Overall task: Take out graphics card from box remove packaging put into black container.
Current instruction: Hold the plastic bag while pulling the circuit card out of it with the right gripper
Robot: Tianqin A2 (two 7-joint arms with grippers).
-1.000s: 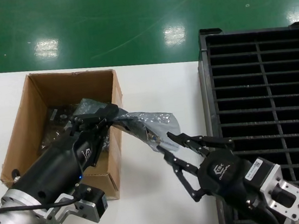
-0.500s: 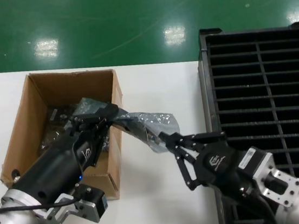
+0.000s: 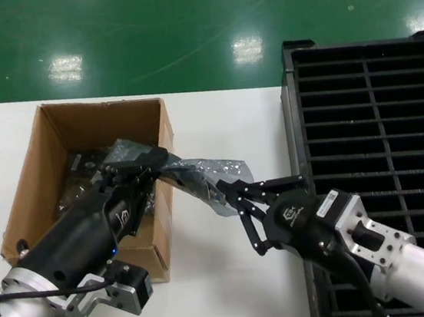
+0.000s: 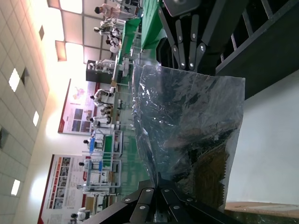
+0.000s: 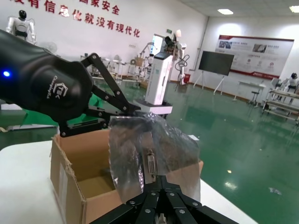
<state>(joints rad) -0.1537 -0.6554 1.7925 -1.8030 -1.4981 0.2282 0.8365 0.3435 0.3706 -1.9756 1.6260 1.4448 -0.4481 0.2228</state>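
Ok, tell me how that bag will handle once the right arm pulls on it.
The bag looks crinkly and thin, so it will probably flex and stretch rather than pull stiffly. Its shiny film may slip between the right gripper fingers. The card inside probably stiffens only the part around it while the left gripper holds it.

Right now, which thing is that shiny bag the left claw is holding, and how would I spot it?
Start at the brown cardboard box on the white table. The packaging stretches in the air from its right wall toward the black container, pinched in the left gripper. It is crinkly and silver-grey, with a metal bracket showing through; the other bags lie inside the box.
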